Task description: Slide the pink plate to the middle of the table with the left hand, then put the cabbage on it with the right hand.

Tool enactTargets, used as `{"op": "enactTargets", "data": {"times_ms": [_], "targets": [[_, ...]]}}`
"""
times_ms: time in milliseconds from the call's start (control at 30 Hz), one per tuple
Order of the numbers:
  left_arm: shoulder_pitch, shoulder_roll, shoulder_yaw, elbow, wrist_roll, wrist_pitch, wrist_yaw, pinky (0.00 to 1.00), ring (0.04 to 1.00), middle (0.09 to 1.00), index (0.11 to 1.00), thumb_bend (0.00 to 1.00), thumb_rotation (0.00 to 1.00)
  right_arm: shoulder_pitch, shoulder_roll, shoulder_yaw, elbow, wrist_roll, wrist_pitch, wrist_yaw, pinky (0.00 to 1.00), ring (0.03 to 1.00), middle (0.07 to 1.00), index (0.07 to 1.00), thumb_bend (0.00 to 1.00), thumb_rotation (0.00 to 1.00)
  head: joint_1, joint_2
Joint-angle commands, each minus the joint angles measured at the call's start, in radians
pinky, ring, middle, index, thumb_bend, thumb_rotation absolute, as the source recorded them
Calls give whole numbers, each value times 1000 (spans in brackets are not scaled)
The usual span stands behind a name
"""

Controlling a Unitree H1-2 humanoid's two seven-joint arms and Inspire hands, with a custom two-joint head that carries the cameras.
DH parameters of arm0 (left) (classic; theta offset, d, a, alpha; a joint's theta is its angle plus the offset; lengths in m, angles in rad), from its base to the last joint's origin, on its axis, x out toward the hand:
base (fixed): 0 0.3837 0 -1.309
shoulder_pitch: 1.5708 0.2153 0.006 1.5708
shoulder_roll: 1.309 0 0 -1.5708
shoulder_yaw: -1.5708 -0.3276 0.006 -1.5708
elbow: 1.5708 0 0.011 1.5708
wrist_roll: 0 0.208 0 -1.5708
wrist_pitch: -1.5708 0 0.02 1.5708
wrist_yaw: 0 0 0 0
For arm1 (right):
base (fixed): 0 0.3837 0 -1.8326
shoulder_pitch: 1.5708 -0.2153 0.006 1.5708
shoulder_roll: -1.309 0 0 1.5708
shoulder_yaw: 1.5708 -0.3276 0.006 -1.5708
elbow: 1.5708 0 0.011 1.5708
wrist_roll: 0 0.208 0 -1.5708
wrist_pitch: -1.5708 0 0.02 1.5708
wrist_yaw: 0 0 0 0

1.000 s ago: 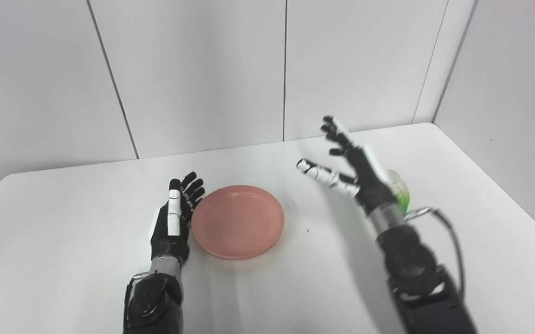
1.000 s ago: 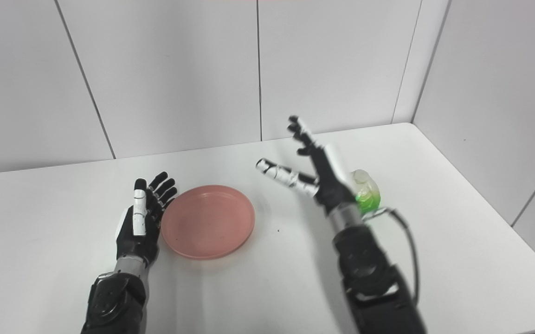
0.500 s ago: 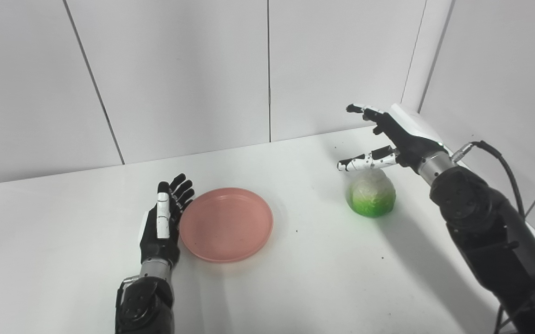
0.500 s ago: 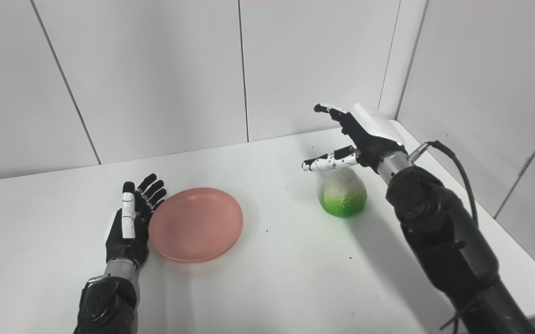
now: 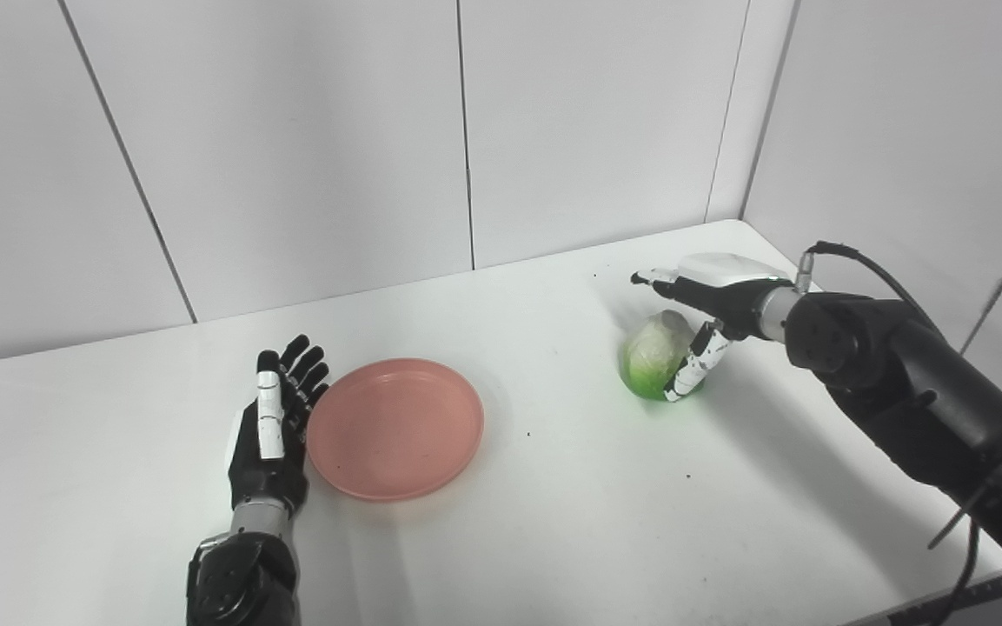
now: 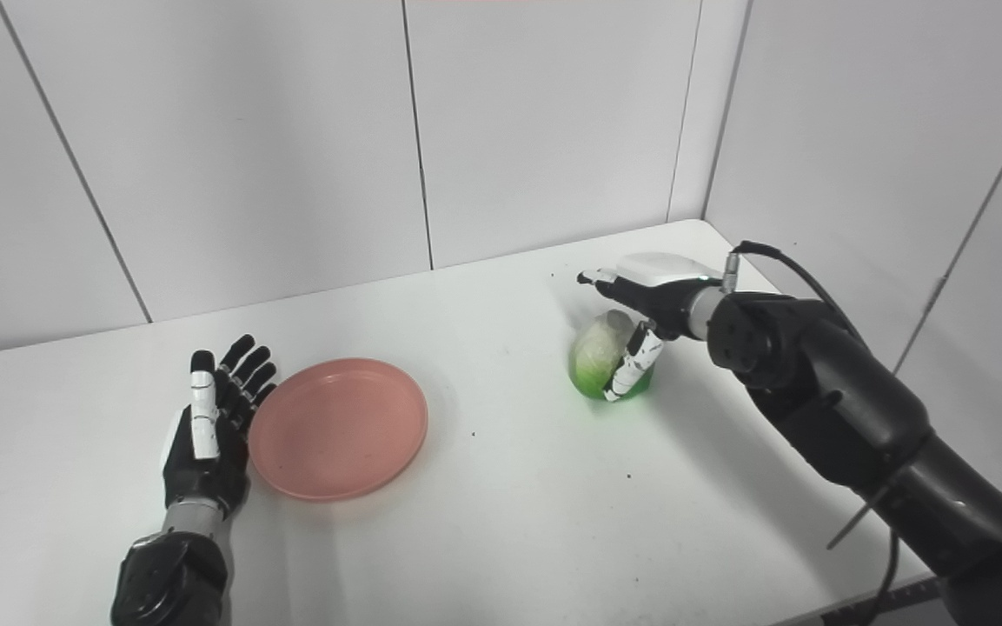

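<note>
The pink plate [image 5: 394,428] lies flat on the white table [image 5: 553,530], left of the middle. My left hand [image 5: 273,430] rests open, palm toward the plate, its fingers along the plate's left rim. The cabbage [image 5: 650,355], pale on top and green below, stands on the table at the right. My right hand [image 5: 709,300] hovers over it, fingers stretched out straight above its top and thumb hanging down its near right side. The hand is open, curved around the cabbage without closing on it. The cabbage's far right side is hidden by the hand.
White wall panels close off the back and the right side, meeting in a corner behind the cabbage. The right forearm [image 6: 831,409] and its cable stretch across the table's right part. The table's front right edge [image 5: 944,600] shows at the bottom.
The whole picture has shifted left, so the camera turned right. My right hand came down over the cabbage and its thumb swung down beside it. Left hand and plate stay put.
</note>
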Motion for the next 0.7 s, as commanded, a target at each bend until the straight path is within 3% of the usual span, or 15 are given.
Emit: {"op": "enactTargets", "data": {"times_ms": [0, 467, 533, 667], "targets": [[-16, 7, 1, -7, -14, 0, -15, 907, 903, 887, 848, 763, 952, -57, -28, -3, -8, -23, -40, -8, 963, 995, 1000, 992, 1000, 261, 1, 0], [-7, -1, 7, -23, -15, 9, -17, 914, 905, 887, 846, 767, 961, -33, 41, -4, 104, -77, -95, -123, 1000, 997, 1000, 954, 1000, 340, 5, 8], [-7, -1, 6, -22, -13, 6, -18, 901, 899, 883, 845, 762, 962, -25, 57, -11, 128, -66, -100, -149, 798, 935, 991, 914, 1000, 298, 5, 8], [-5, 2, 3, -32, -12, 18, -20, 914, 913, 894, 854, 763, 970, -20, 82, -12, 197, -38, -132, -185, 686, 893, 968, 873, 1000, 225, 5, 11]]}}
